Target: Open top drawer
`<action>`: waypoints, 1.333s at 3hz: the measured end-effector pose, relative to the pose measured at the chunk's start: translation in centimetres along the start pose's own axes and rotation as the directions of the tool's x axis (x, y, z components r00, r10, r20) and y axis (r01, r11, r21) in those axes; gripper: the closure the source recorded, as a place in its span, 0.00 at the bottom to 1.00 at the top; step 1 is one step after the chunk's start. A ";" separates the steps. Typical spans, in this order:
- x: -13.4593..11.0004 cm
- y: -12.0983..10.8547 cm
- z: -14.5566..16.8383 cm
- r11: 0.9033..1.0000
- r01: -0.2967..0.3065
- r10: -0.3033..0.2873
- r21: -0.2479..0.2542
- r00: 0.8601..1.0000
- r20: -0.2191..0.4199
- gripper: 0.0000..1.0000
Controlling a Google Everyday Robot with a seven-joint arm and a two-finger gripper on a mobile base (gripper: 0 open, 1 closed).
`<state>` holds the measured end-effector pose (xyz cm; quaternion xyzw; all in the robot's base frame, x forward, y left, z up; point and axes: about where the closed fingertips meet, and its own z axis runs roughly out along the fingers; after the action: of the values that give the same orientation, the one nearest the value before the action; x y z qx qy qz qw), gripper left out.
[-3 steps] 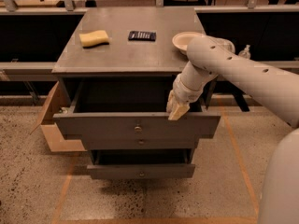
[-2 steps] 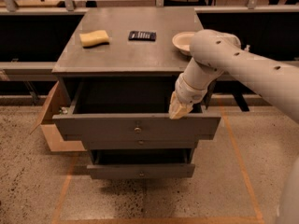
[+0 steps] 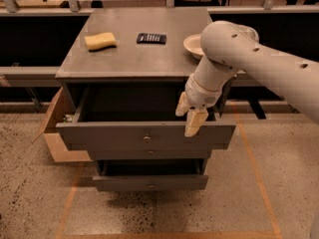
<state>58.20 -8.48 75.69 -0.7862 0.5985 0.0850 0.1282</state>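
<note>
Speckled floor [image 3: 40,193] with orange tape lines [image 3: 251,163], grey cabinet [image 3: 129,63] at centre. On its top, yellow sponge [image 3: 100,41] toward 10 o'clock, small black device [image 3: 151,38] at 12, pale bowl [image 3: 192,46] at 2. Top drawer [image 3: 114,132] pulled well out toward 6 o'clock, dark box exposed, round knob [image 3: 146,139] at the front's centre. Lower drawer [image 3: 149,183] beneath, out a little. Gripper [image 3: 189,115] at 3 o'clock along the top drawer's front rim, pointing down, jaws parted fairly wide: one finger inside the box, the other over the front face. Cardboard box [image 3: 55,133] beside the cabinet at 9 o'clock.
</note>
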 end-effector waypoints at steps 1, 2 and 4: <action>0.0 -0.9 -0.2 0.999 -0.011 0.012 0.048 1.000 -0.011 0.63; 0.4 -3.1 -0.5 0.993 -0.015 0.018 0.114 1.000 -0.023 0.86; 1.5 -6.5 2.2 0.982 0.005 0.002 0.190 0.999 -0.037 1.00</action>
<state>64.87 -7.60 73.77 -0.7723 0.6055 0.0129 0.1917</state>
